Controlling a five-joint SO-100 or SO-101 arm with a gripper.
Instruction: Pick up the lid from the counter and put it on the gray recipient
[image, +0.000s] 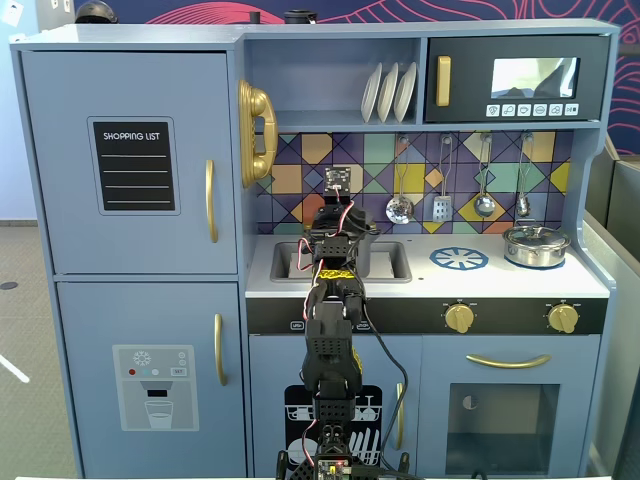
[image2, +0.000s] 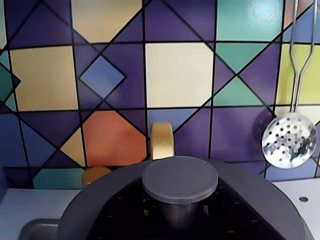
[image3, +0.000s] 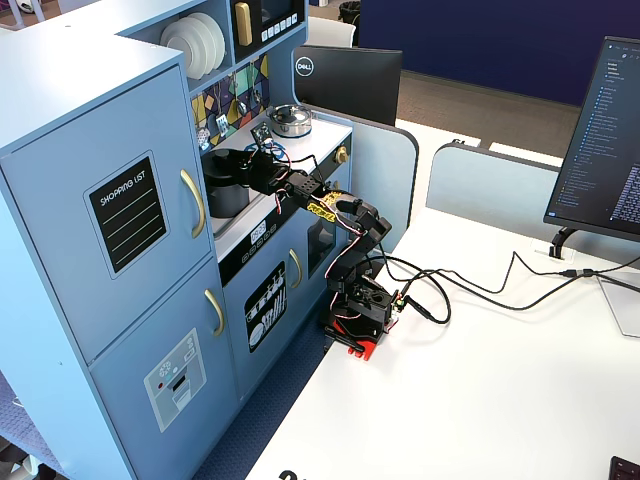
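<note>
Up close, in the wrist view, the black jaws can be made out on both sides of the knob's stem, closed around it under the flat top; the lower part of that picture is filled by the lid (image2: 125, 200), a matte dark-gray disc whose round flat knob (image2: 180, 179) sits right below the camera. Behind the knob a gold faucet (image2: 162, 141) rises against the colored tile backsplash (image2: 180, 75), and a perforated steel skimmer (image2: 291, 146) hangs at the right.

In a fixed view from the front, the arm (image: 330, 340) reaches up and over the edge of the surface (image: 430, 280) into the sink area (image: 392, 262), its wrist hiding most of what lies there. A dark cylinder, the gray recipient (image: 366, 250), shows just right of the wrist with a dark disc on top of it. In the side fixed view the same pot (image3: 228, 190) stands at the sink with the lid level across its top and the arm's end just above it.

Farther right on the surface sits a shiny steel pot (image: 536, 245), well apart from the gray one, beside a blue burner mark (image: 459, 259).
</note>
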